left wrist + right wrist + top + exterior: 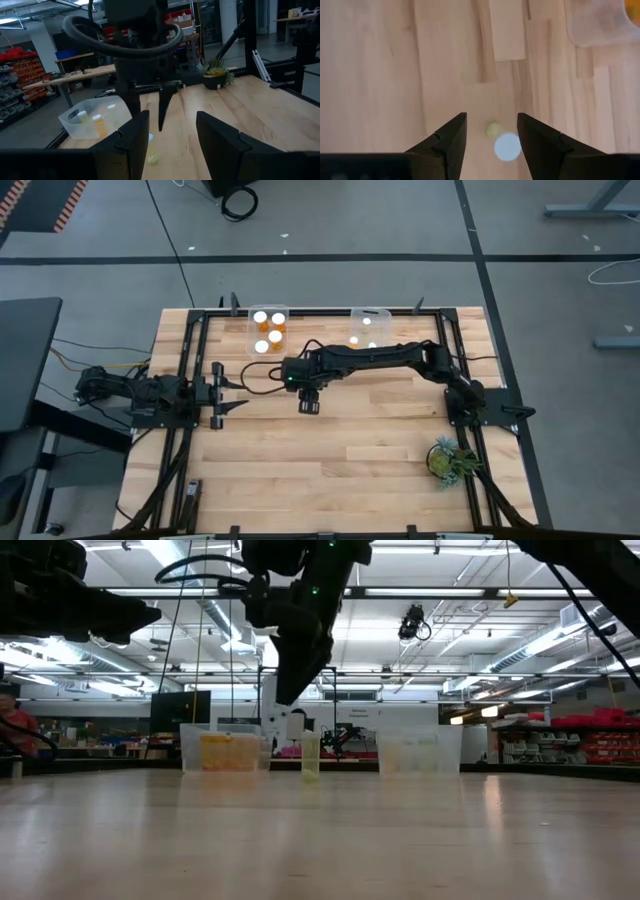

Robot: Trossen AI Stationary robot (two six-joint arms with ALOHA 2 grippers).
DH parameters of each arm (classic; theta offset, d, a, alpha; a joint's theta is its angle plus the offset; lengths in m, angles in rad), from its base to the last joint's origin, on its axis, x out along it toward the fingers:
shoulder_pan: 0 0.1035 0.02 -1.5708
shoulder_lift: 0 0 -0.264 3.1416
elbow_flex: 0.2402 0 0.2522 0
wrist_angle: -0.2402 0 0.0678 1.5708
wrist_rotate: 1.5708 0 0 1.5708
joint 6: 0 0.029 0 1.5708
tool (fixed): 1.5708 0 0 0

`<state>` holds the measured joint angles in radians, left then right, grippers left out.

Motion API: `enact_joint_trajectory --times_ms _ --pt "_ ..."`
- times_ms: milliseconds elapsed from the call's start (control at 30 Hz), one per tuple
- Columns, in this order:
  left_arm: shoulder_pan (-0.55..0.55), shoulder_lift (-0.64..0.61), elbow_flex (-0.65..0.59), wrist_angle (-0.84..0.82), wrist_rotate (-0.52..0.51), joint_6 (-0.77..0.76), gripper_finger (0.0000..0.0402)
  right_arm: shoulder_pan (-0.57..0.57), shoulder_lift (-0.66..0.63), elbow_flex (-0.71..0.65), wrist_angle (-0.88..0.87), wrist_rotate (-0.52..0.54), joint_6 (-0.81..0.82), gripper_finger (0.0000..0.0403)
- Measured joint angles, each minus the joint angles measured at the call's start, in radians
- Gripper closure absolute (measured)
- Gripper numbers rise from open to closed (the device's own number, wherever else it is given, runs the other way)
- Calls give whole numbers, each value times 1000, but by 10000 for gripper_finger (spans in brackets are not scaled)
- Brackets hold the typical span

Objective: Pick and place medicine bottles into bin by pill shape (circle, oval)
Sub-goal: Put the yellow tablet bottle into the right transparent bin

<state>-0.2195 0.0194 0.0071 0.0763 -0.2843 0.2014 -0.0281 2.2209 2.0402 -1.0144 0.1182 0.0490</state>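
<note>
Just below the right gripper (pixel 491 131), fingers apart and holding nothing, a bottle (pixel 507 146) stands on the table (pixel 380 75). Beyond it, left bin (pixel 268 330) has 4 bottles, right bin (pixel 369 328) approx. 3. Left gripper (pixel 170 132) waits, open, off to the side.

Bright overhead strip lights (pixel 420 650), soft glare across the table (pixel 320 840); wrist views blurred, dark arms silhouetted against the ceiling.

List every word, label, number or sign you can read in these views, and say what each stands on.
None can be read.
Bottles in the left bin: white caps bare, any labels too small to tell.
Bottle standing on the table between the bins: too blurred.
Red shelf bins in the room behind: no legible marking.
</note>
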Motion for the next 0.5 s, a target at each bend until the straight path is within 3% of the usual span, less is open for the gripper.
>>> enact_joint_trajectory --times_ms 500 --pt "0 0 0 0 0 0 230 -45 32 -1 -2 2 -30 221"
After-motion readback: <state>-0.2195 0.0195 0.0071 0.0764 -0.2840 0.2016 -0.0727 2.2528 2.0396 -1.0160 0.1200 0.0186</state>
